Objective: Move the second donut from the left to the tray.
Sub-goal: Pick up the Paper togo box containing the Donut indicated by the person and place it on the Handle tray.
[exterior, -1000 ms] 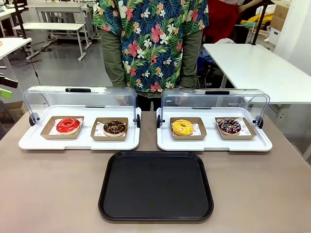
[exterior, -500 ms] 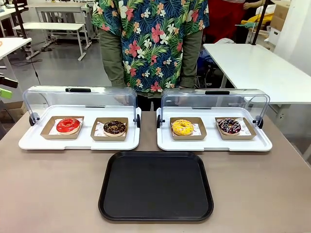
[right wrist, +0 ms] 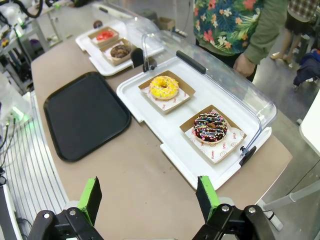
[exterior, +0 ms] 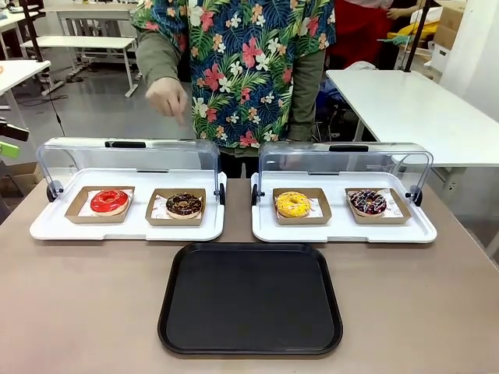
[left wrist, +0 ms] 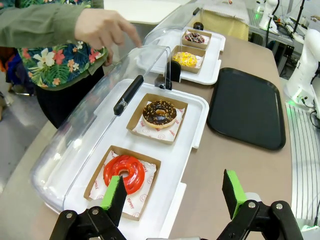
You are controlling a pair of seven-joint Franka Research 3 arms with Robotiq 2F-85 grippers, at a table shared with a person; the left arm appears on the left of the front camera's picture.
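Observation:
The second donut from the left (exterior: 184,205) (left wrist: 159,113) (right wrist: 120,51) is dark chocolate with light crumbs and sits in a brown cardboard holder on the left white tray. In front of it the black tray (exterior: 250,298) (left wrist: 247,108) (right wrist: 84,114) lies bare on the table. My left gripper (left wrist: 172,196) hangs open above the table's left end, left of the red donut (left wrist: 124,173) (exterior: 109,201). My right gripper (right wrist: 148,198) is open too, high above the table's right end. The person's hand (exterior: 168,97) (left wrist: 101,26) is raised above the left tray's open clear lid (exterior: 129,158).
The right white tray (exterior: 343,228) holds a yellow donut (exterior: 292,204) (right wrist: 163,87) and a dark sprinkled donut (exterior: 367,202) (right wrist: 210,126), its clear lid (exterior: 345,161) open. A person in a floral shirt stands at the far side. Another white table (exterior: 413,109) stands at the right.
The person's hand has come up from the side and now reaches out above the left tray's lid. Both arms and all donuts are unmoved.

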